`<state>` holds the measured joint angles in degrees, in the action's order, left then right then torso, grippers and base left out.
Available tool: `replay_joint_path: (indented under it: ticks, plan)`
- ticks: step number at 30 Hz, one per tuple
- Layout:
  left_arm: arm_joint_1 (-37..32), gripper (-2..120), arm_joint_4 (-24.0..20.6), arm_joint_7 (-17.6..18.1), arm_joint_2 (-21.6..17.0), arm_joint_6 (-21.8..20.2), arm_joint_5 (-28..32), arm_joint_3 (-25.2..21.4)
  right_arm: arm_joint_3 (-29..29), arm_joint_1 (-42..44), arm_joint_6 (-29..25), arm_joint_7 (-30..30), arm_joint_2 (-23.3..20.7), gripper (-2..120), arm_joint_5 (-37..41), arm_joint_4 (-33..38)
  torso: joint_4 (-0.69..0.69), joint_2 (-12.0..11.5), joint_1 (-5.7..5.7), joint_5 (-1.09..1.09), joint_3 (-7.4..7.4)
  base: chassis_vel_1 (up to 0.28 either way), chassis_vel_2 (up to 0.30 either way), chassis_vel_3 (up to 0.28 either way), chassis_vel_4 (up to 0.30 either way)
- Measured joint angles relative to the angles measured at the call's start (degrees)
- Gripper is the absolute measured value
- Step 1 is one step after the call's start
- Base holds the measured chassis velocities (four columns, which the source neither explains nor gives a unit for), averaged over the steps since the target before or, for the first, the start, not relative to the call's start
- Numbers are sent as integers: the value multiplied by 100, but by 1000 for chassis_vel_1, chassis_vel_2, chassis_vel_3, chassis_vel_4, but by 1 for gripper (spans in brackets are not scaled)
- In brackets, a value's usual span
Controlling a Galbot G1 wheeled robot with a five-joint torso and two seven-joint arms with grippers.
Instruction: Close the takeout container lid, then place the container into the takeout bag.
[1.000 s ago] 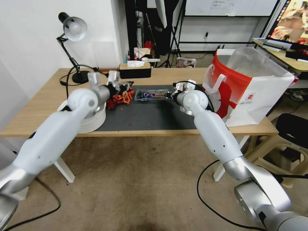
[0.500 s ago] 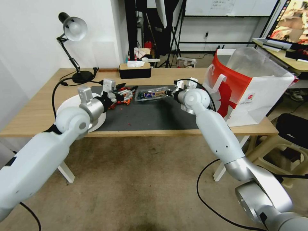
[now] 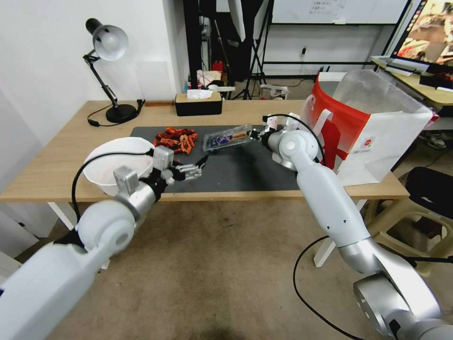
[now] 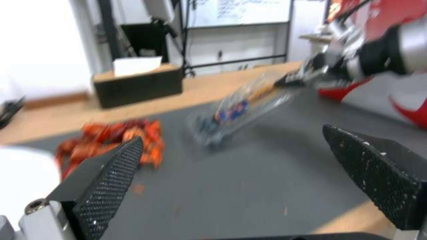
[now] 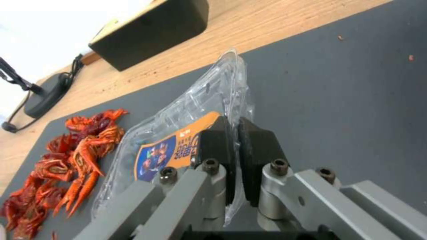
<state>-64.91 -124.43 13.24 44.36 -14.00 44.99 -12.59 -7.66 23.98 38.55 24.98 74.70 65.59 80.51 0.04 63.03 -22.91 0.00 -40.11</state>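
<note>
My right end effector [image 3: 252, 135] pinches the box [image 3: 225, 138] by one edge, tilted, mid-frame above the mat. I should lift slowly toward the bag [image 3: 370, 127]. My left end effector [image 3: 200, 166] hangs open, lower left.

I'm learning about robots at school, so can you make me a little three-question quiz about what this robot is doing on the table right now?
1. True or false: the right gripper is pinched shut on the edge of the takeout container.
2. What is beside the container on the dark mat? A) a banana B) a pile of red crayfish C) a cup
3. Fill in: the left gripper is ____ and holds nothing, near the white bowl.

Key
1. True; one end is lifted, and the takeout bag stands on the robot's right.
2. B
3. open
</note>
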Motion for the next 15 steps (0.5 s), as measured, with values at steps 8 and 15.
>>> replay_joint_path:
  ticks: [8,15]
  plan:
    - [-336,100,-205,740,168,-142,-299,124,-238,302,-27,159,-265,1,217,355,-11,0,-1,1,0,0,0,0,0]
    - [-946,100,-340,1619,414,-152,-704,203,-414,609,-80,190,-508,1,396,651,-5,-1,0,2,0,0,0,0,0]
